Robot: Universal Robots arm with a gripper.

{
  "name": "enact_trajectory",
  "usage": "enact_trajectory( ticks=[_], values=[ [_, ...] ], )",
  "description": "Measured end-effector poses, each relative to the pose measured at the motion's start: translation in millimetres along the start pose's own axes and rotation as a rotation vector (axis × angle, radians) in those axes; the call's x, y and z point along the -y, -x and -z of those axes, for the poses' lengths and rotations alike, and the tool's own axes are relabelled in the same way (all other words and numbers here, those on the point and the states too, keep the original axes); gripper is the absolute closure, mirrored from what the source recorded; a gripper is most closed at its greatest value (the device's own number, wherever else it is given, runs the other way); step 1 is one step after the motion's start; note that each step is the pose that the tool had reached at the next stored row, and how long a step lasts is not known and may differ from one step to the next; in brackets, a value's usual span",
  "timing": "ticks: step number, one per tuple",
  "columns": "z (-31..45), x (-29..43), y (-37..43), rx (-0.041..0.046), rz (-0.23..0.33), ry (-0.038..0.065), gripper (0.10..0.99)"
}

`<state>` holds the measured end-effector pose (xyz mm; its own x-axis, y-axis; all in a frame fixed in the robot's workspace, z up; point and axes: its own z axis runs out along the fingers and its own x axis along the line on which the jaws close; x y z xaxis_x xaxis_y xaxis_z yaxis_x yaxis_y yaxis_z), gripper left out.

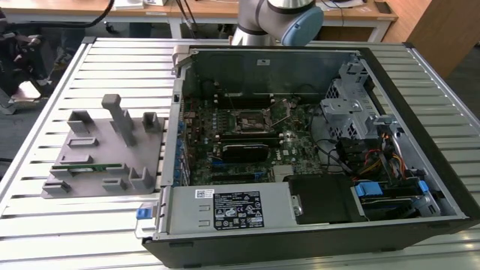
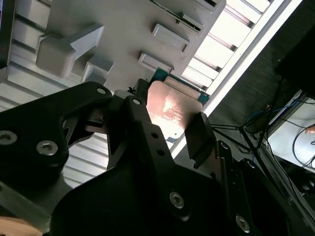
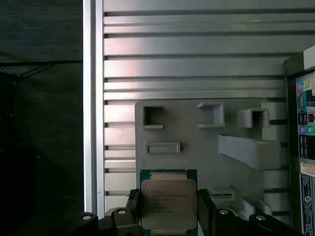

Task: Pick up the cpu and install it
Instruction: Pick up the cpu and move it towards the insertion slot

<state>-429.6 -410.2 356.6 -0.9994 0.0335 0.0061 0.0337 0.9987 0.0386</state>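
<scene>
The cpu [image 3: 169,201] is a flat square chip with a silvery top and a green rim. My gripper [image 3: 169,210] is shut on it, one black finger [image 3: 133,206] against each side. In the second wrist view the cpu [image 2: 172,110] sits between the two fingers [image 2: 199,135] of the gripper [image 2: 170,123], lifted over the grey fixture tray [image 2: 98,29]. The black metal-framed socket [image 1: 251,119] lies on the motherboard inside the open computer case [image 1: 420,112]. The arm [image 1: 281,17] enters at the left of the exterior view.
The grey fixture tray [image 1: 98,185] with upright posts stands on the slatted metal table [image 1: 45,225], at the exterior view's left of the case. A long green memory stick [image 1: 86,167] rests in it. Cables, a drive cage and a power supply [image 1: 225,208] crowd the case.
</scene>
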Motion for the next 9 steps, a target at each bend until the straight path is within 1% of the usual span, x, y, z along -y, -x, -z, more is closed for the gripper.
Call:
enact_trajectory(
  ticks=[9],
  values=[
    [40.4, -1.6, -0.2, -0.0001, 0.000, 0.000, 0.541]
  ],
)
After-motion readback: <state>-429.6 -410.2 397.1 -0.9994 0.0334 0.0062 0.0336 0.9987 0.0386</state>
